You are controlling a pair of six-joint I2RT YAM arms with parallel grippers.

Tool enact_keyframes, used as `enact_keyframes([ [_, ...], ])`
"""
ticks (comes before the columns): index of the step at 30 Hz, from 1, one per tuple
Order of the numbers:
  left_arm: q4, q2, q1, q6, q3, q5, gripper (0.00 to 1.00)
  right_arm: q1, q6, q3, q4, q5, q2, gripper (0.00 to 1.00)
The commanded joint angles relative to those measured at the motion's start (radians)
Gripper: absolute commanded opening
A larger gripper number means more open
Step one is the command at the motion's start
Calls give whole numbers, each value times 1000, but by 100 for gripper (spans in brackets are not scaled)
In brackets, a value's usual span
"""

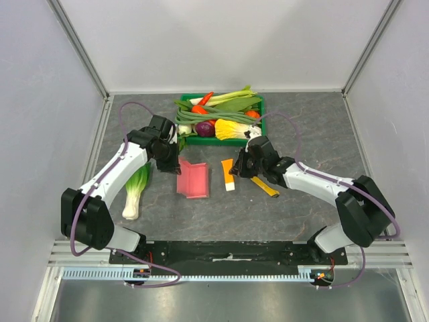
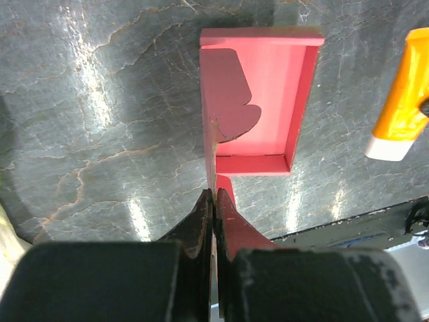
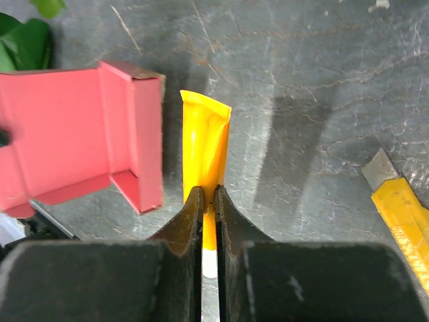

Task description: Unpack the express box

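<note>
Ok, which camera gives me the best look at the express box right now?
Left wrist: the express box lies open, its inside in plain view, a flap pinched in the left gripper. Top external shows it small between the arms; right wrist shows it cut off at the frame edge.

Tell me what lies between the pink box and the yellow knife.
An orange-and-white packet, pinched by the right gripper, lies between the express box and the yellow knife; the right wrist view shows it.
</note>
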Motion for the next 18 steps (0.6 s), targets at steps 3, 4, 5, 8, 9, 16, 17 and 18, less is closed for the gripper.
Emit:
enact_keyframes([
  [3,-46,18,4,85,54,-18,5,1,-16,-29,31,40,94,0],
  [4,-50,20,6,87,54,-13,6,1,-14,-32,36,37,106,0],
  [5,-47,25,6,87,52,-7,8,1,-14,-33,39,38,129,0],
  [8,-44,37,6,88,48,16,14,1,-8,-36,50,43,156,1],
  [9,-40,38,6,88,45,31,18,1,-5,-38,47,57,162,4],
  [16,-12,9,4,82,51,93,42,2,2,-53,28,72,133,37],
  [17,-12,-3,4,81,52,96,46,1,-4,-53,19,77,114,41],
  [18,-6,-9,4,81,54,96,50,1,-8,-50,11,84,104,48],
])
